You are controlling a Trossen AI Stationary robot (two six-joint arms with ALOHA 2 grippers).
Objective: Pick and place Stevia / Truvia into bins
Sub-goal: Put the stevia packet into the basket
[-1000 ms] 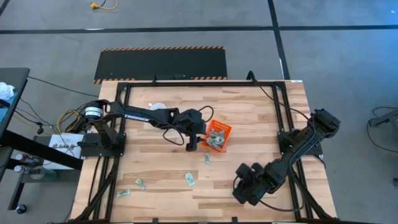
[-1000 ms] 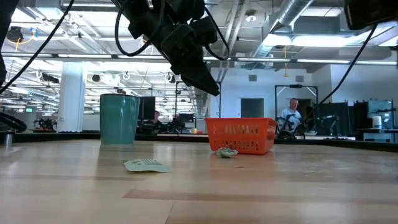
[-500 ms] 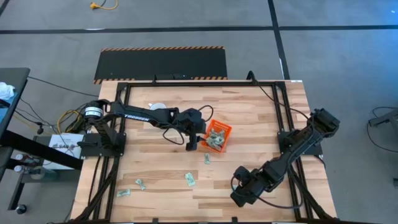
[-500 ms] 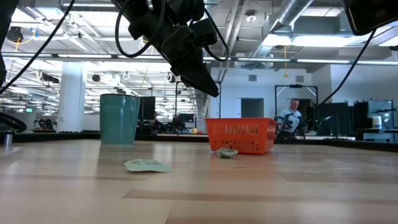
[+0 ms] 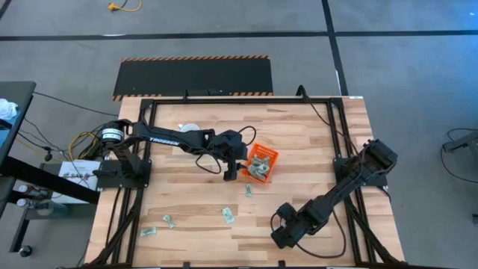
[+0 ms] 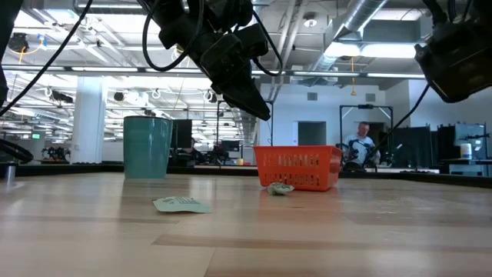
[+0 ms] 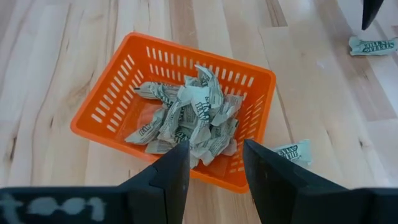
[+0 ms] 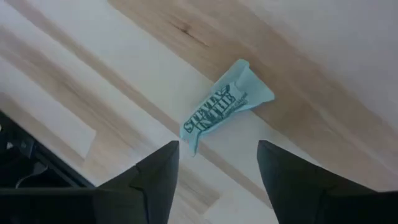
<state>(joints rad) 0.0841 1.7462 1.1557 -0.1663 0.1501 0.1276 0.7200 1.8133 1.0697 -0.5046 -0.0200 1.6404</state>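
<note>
The orange bin (image 5: 262, 162) stands mid-table and holds a heap of pale green-and-white Stevia sachets (image 7: 189, 118). My left gripper (image 7: 214, 168) hovers open over the bin's near-left side (image 5: 237, 163), with nothing between its fingers. More sachets lie flat on the wood: one just by the bin (image 5: 248, 191), one nearer the front (image 5: 228, 216), and two at the front left (image 5: 169, 221). My right gripper (image 5: 279, 235) stands open low over the table near the front edge. One sachet (image 8: 225, 106) lies flat just ahead of its fingertips (image 8: 217, 171), untouched.
A mug (image 6: 147, 146) stands at the far left behind my left arm (image 5: 179, 139). Black frame rails (image 5: 340, 142) run along the table's sides. Loose sachets lie between the bin and the front edge. A person (image 6: 360, 144) stands far off in the room.
My right gripper has gone down and toward the table's left and near edges, rolling as it went. It now stands closer to the loose sachets at the front. My left gripper has kept still over the bin.
</note>
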